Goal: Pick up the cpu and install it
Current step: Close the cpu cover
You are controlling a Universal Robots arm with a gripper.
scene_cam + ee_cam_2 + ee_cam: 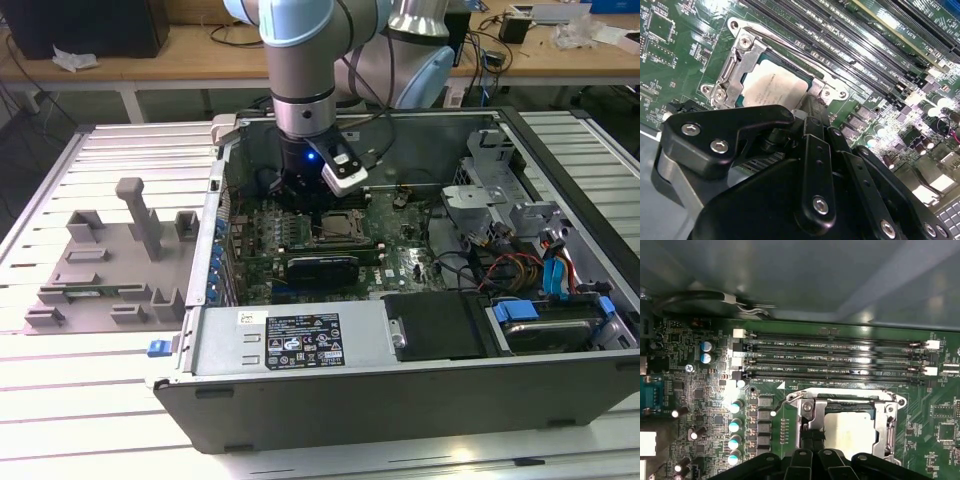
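First wrist view: cpu [850,432] lies in the socket [888,430], jaws closed beside it

The cpu rests flat inside the metal-framed socket on the green board [700,390], silvery top up. The second wrist view shows the cpu [772,90] the same way, square within the frame. The gripper [813,436] hangs over the socket's edge. Its jaws are drawn together, the tips over the frame and just beside the cpu; I cannot tell whether they touch it. Memory slots [835,362] run alongside the socket. In the exterior view the arm [305,60] reaches down into the open case [400,400], where a black card [322,268] lies near the socket. A grey tray [100,270] sits on the table [60,400], beside the case on the exterior view's left.
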